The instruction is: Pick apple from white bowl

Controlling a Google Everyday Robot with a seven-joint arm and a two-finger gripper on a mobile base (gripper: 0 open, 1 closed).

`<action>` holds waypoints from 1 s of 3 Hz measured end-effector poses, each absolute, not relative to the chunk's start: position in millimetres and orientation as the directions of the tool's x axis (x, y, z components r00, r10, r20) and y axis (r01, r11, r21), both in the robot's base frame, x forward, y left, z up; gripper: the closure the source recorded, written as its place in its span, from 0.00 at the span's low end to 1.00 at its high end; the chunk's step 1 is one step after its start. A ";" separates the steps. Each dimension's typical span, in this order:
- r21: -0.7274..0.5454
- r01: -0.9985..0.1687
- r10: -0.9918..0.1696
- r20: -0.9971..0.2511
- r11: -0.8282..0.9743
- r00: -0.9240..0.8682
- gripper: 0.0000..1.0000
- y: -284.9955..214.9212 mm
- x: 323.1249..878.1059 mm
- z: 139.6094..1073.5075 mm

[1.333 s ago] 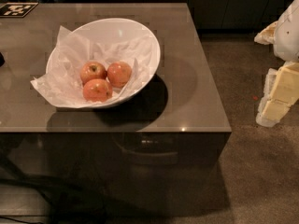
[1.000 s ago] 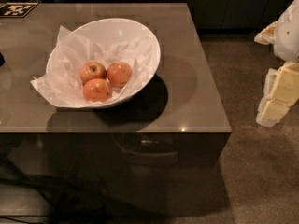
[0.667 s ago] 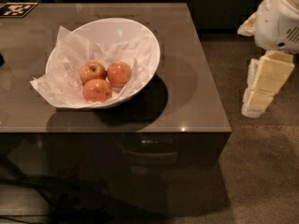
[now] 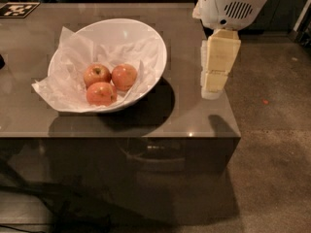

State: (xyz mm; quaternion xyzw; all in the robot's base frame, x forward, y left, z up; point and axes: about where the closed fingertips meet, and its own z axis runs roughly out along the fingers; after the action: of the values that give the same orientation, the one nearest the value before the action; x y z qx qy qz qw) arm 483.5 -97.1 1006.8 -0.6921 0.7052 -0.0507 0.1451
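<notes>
My gripper [image 4: 212, 92] hangs above the table [image 4: 194, 118], near its right edge. Left of it, well apart, the white bowl [image 4: 146, 33] sits on the table. In the bowl, on paper [image 4: 68, 81], the apple [image 4: 124, 76] lies nearest my gripper, with two other apples [image 4: 96, 74] farther left.

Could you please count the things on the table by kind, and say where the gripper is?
Large glossy white round bowl: 1
Small round red-orange apples, in the bowl: 3
Crumpled white paper lining: 1
Black-and-white square marker: 1
Total: 6
The cream gripper hangs at the grey-brown table's right edge, apart from the bowl.
</notes>
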 end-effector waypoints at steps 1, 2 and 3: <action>-0.293 -0.955 -0.989 -0.146 0.040 0.004 0.00 -94.6 486.8 1010.3; -0.290 -0.957 -0.973 -0.219 -0.001 0.068 0.00 -73.0 518.4 1012.0; -0.283 -0.957 -0.951 -0.275 -0.058 0.139 0.00 -41.2 555.4 1018.0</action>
State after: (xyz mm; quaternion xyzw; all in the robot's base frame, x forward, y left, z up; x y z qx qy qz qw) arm 555.4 -41.2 1018.0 -0.7273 0.6561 0.0076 0.2012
